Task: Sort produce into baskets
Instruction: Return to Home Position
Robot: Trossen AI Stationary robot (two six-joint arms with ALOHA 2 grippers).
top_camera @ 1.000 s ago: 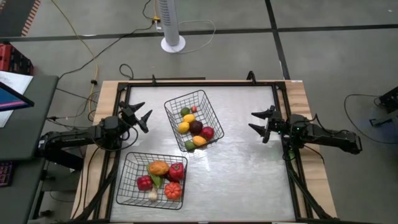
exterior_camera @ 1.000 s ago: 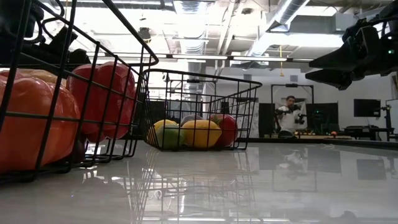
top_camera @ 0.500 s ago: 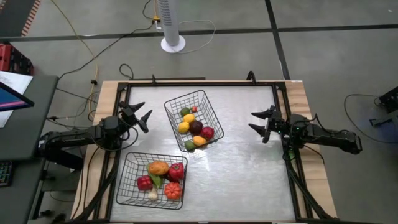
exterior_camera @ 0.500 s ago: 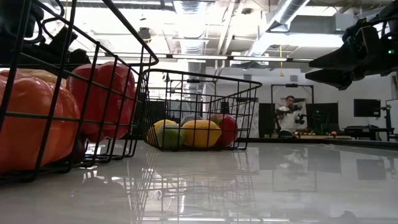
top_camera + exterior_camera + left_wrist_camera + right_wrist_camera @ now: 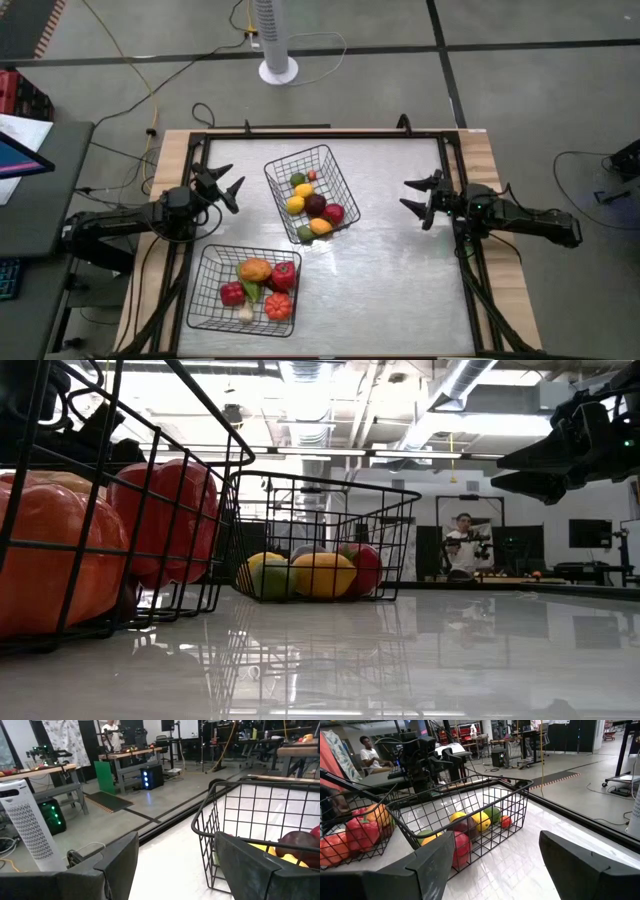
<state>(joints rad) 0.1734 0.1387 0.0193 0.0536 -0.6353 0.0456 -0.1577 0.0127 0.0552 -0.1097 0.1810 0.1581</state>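
Black baskets [image 5: 329, 151] hold all the produce [image 5: 316, 205] in view, your left gripper [image 5: 228, 187] and right gripper [image 5: 411, 195] stand open and empty, so I think you only park both arms at home.

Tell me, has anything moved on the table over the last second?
Nothing visibly changed. The left hand and the right hand stay open and empty at the sides of the table; the produce stays in the far basket and the near basket.
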